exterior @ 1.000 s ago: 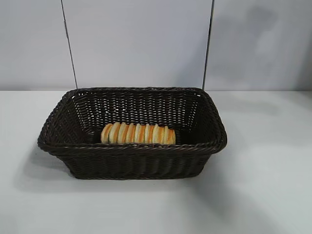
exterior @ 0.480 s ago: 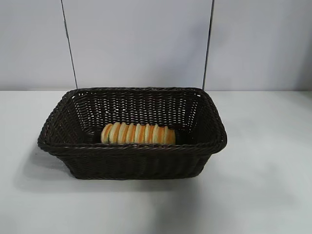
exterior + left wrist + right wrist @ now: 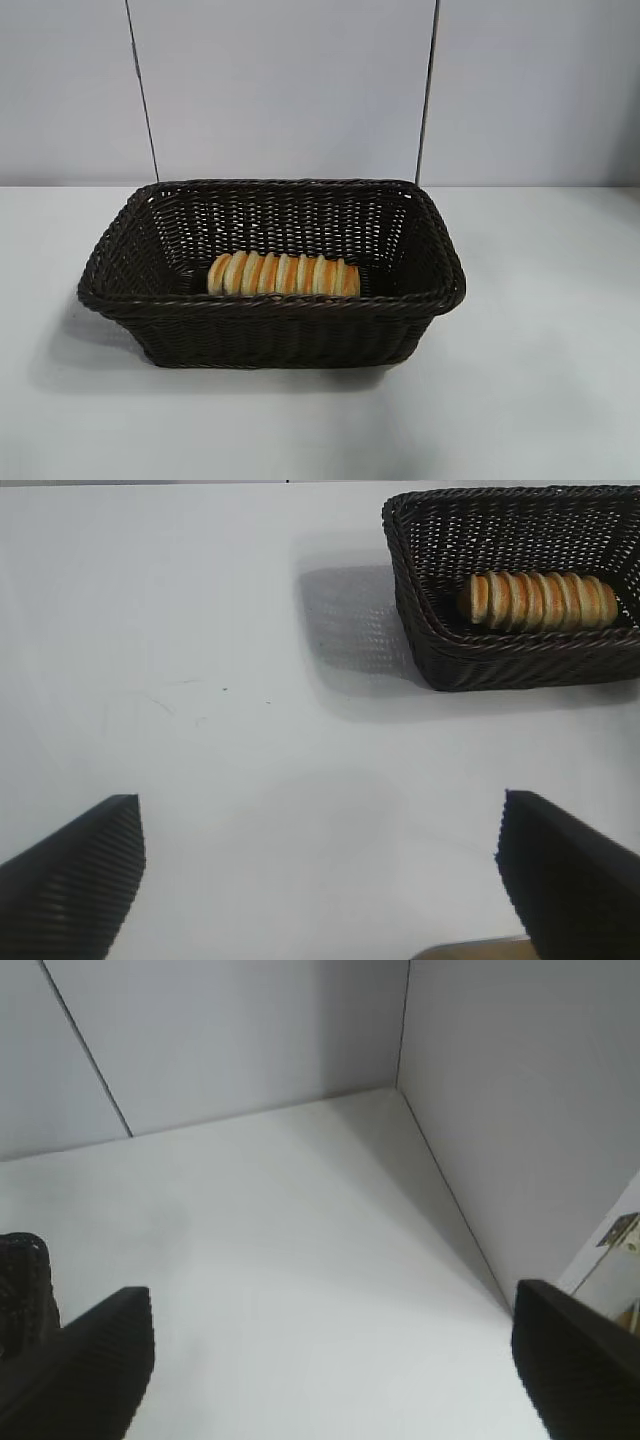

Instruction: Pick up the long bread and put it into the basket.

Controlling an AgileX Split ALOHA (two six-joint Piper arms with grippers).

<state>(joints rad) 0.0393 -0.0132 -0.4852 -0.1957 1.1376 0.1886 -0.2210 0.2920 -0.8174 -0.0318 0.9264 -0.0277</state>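
Observation:
The long bread [image 3: 283, 275], pale tan with orange-brown stripes, lies on the floor of the dark brown wicker basket [image 3: 270, 306], near its front wall. Both also show in the left wrist view, the bread [image 3: 542, 601] inside the basket [image 3: 410, 600]. My left gripper [image 3: 322, 830] is open and empty over bare table, well away from the basket. My right gripper [image 3: 333, 1330] is open and empty over bare table, with a corner of the basket [image 3: 22, 1280] beside one finger. Neither gripper appears in the exterior view.
The white table [image 3: 540, 380] runs all round the basket. White wall panels [image 3: 280, 90] stand behind it, and walls meet at a corner in the right wrist view [image 3: 400, 1085].

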